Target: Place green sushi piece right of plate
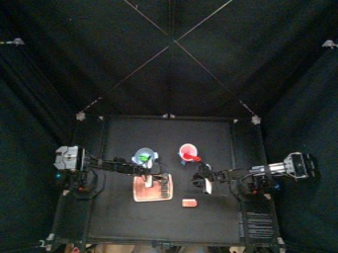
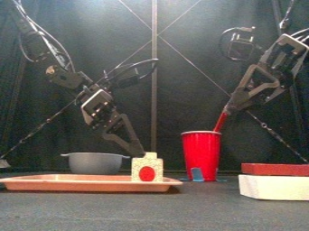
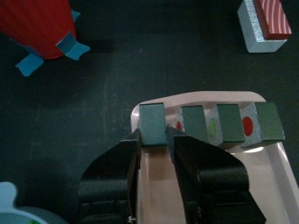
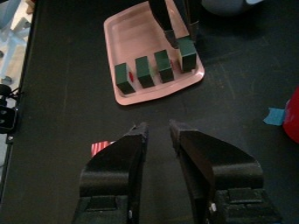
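The salmon-pink plate (image 1: 154,190) (image 2: 49,183) (image 3: 267,164) (image 4: 140,35) lies at the table's middle front and carries a row of several green-wrapped pieces. The green sushi piece (image 3: 153,121) (image 4: 184,54) is the end one, at the plate's rim, sitting slightly out of line with the others. My left gripper (image 3: 158,145) (image 2: 135,149) (image 4: 173,22) reaches down onto the plate, its jaws closed against this piece's two sides. My right gripper (image 4: 156,129) (image 1: 205,181) hovers off the plate's right side, jaws slightly apart and holding nothing.
A red cup (image 1: 189,151) (image 2: 201,155) (image 3: 41,26) and a grey bowl (image 1: 142,156) (image 2: 97,162) stand behind the plate. A red-and-white block (image 1: 189,203) (image 3: 267,22) (image 2: 276,185) lies right of the plate near the front edge. Blue tape marks sit by the cup.
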